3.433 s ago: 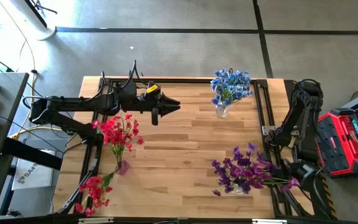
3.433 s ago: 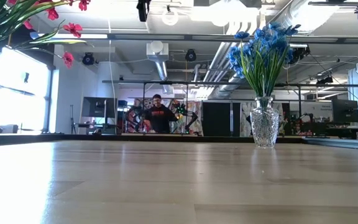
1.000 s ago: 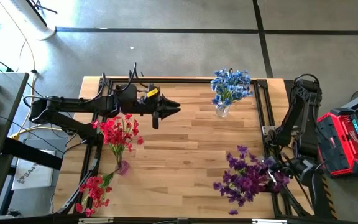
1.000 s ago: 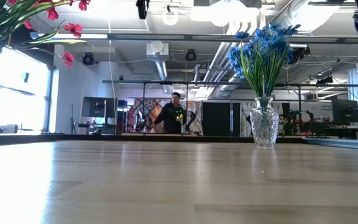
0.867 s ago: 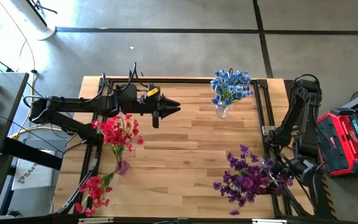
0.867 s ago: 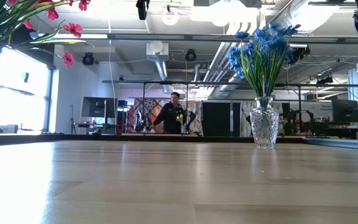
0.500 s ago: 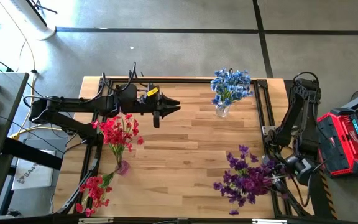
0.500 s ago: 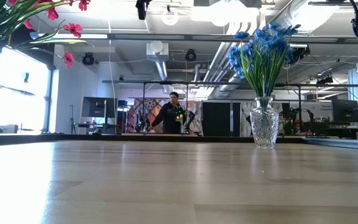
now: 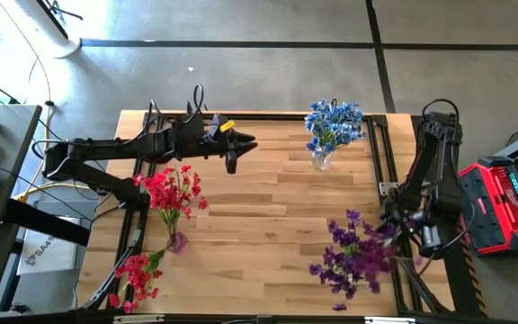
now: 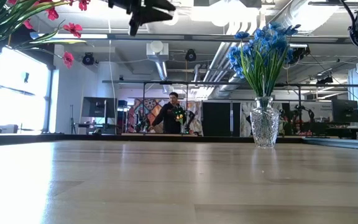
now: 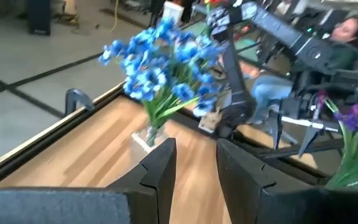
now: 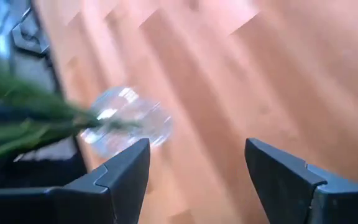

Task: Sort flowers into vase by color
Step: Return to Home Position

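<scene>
Finding the purple flowers (image 9: 353, 261) seated in the glass vase (image 12: 129, 124) just beside your right gripper (image 12: 197, 149) — fingers spread, empty, like the narrowly parted left gripper (image 11: 194, 149) above the table (image 9: 268, 207) — suggests you've nothing left to carry, only retreat.

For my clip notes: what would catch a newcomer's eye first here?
From above, three bunches dot the table: blue flowers in a glass vase at top, red flowers at left, purple flowers at lower right. The left gripper hangs over the table's upper left; the right gripper sits beside the purple flowers, fingers open.
</scene>
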Controlling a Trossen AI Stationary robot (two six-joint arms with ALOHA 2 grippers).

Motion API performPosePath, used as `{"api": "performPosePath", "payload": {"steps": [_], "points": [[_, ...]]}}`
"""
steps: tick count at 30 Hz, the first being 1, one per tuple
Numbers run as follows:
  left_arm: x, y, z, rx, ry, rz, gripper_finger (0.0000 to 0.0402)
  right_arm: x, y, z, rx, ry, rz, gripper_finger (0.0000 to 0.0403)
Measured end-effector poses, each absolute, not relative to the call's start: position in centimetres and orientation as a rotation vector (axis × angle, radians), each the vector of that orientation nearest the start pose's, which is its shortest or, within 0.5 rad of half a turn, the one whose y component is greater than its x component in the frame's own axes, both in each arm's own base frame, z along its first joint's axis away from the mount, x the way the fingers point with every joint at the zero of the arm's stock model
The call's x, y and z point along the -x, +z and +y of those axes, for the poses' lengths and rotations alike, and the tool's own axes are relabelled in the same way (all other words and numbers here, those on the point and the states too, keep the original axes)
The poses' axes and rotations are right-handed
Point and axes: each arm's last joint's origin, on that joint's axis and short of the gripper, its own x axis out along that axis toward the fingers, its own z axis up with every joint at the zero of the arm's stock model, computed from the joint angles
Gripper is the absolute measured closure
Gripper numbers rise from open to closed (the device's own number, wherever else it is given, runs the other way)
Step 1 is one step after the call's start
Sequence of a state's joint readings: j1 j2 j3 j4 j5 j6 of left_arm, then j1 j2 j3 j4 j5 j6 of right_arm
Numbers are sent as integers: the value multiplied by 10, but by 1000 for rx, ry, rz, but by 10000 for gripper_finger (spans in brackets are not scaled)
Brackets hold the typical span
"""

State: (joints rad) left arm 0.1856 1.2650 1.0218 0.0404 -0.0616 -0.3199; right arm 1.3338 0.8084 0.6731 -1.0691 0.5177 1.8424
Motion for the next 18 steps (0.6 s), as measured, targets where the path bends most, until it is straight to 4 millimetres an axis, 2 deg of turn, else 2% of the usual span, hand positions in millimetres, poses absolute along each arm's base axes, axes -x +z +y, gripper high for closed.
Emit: {"api": "performPosePath", "payload": {"steps": [4, 7, 18], "points": [[-281, 333, 61, 333, 299, 177, 299, -40, 234, 99, -670, -254, 925, 151], [-280, 333, 64, 318, 310, 177, 299, -41, 238, 94, -702, -248, 830, 151], [-278, 333, 73, 295, 337, 176, 300, -45, 255, 71, -716, -230, 290, 151]]}}
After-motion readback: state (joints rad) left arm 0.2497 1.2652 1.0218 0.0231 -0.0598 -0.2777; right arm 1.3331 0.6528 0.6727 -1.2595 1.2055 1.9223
